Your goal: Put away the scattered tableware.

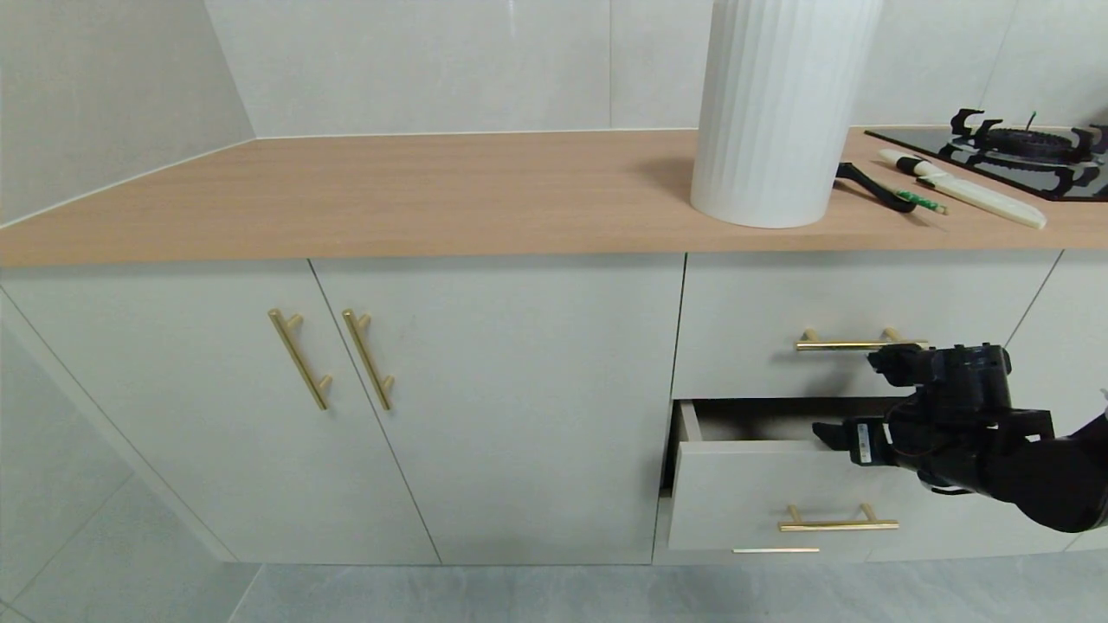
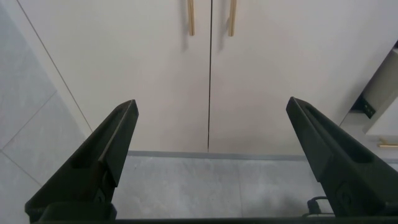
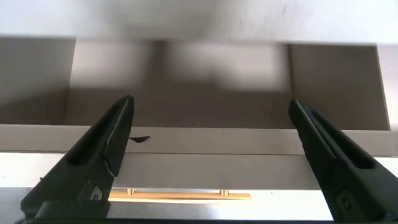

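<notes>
Scattered tableware lies on the wooden counter at the right: a black-handled utensil (image 1: 874, 186), a thin green-patterned stick (image 1: 919, 201) and a cream knife-like tool (image 1: 961, 188). Below them the lower drawer (image 1: 753, 493) stands partly pulled out, its inside dark and bare where it shows. My right gripper (image 1: 853, 394) is open at the drawer's top edge, one finger above the gap and one at the front panel. In the right wrist view, the gripper (image 3: 210, 109) looks into the drawer (image 3: 199, 140) with nothing between its fingers. My left gripper (image 2: 211, 104) hangs open and low before the cupboard doors (image 2: 211, 62).
A tall white ribbed container (image 1: 775, 112) stands on the counter just left of the tableware. A black gas hob (image 1: 1030, 151) occupies the far right corner. The upper drawer's gold handle (image 1: 853, 344) is just above my right gripper. Two cupboard doors with gold handles (image 1: 329, 359) lie to the left.
</notes>
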